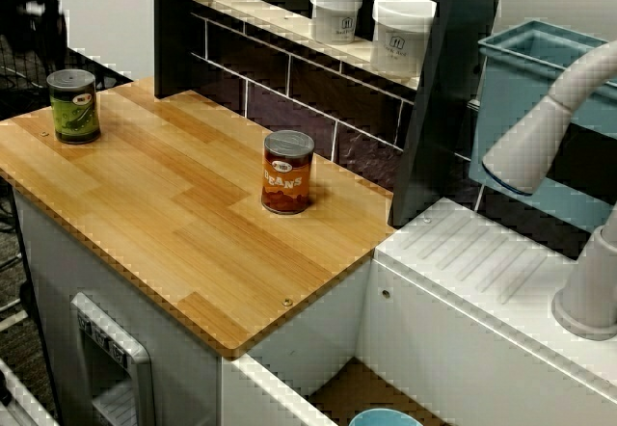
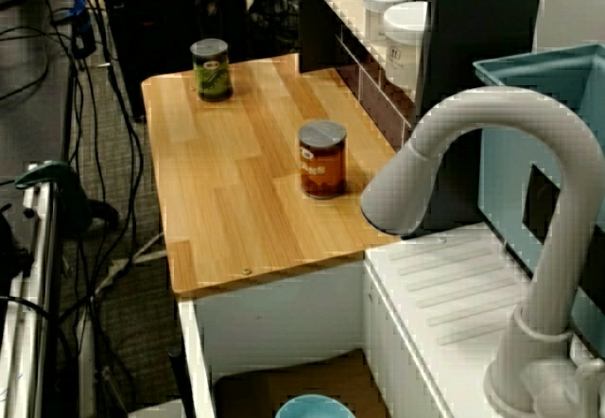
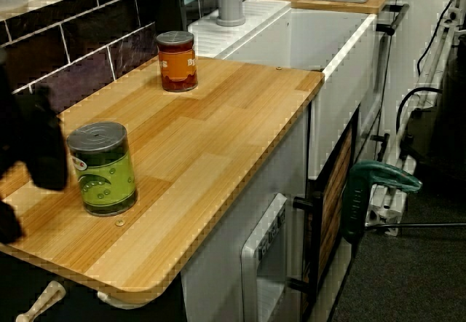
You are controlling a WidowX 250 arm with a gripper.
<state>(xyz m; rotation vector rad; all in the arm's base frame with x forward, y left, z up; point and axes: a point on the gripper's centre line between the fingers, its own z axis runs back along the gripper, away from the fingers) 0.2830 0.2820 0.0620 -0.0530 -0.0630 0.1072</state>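
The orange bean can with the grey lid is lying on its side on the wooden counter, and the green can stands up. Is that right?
Not quite. The orange bean can stands upright on the light wooden counter, not on its side, as the view from above shows. The green metal can does stand up.

We have three views of the tabletop [image 1: 145, 214]. The view from the sink [image 1: 463, 262] side looks down across it toward the tiled wall [image 1: 289, 89], fairly near. The view from behind the faucet [image 2: 501, 111] sits higher and faces along its length. The low view from the far end faces back toward the sink, close to the green can [image 3: 103, 167]. All three share that can and the orange can [image 1: 287, 172].
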